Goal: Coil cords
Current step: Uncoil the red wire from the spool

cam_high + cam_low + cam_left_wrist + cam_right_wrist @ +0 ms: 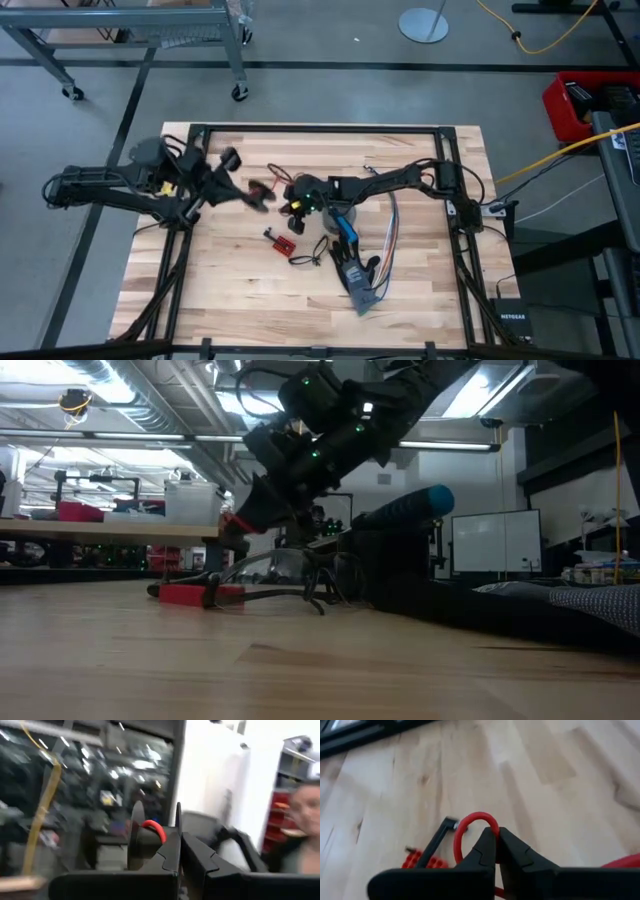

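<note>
Above the middle of the counter (250,290) I held both end effectors raised and near one another, each pinching a red part of the cord (470,827), which I judge was a way to keep it off the wood so a loop could be formed between them. My right end effector (496,840) was pressed together on a red loop of the cord that arched just over its tips, with the counter's planks well below; a small red piece with a black wire (422,860) lay on the wood beneath. My left end effector (177,827) was likewise closed, tilted up toward the room instead of the counter, with a red-tipped black end of the cord (150,832) caught just beside its tips. From above, the cord's dark run showed between the two arms, apart from the red board (283,242) and from the ribbon wires (388,235) that trailed by the right arm. Whether the cord was slack or taut between my end effectors I could not tell. A person (305,820) showed in the room behind.
</note>
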Available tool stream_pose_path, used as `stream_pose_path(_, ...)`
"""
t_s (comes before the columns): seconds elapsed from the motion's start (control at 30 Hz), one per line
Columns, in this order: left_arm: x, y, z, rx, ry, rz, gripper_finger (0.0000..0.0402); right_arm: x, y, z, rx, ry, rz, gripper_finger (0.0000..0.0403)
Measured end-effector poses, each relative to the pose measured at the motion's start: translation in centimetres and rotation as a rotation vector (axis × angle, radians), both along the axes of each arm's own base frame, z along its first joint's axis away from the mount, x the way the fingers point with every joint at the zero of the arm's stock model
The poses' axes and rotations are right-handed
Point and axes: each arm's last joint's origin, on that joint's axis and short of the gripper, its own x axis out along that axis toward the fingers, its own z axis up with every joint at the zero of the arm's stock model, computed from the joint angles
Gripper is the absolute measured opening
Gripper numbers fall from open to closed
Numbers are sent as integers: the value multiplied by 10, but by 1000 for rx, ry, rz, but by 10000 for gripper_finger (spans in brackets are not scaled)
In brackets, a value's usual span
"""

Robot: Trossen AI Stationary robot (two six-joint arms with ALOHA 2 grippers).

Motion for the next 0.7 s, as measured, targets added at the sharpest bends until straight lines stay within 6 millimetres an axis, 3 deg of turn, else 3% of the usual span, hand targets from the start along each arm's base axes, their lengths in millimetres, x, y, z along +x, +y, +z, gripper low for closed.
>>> stream_pose_path(0.7, -3, -14, -52, -32, 584, -156, 0, 9, -77, 46, 62, -148, -29, 6)
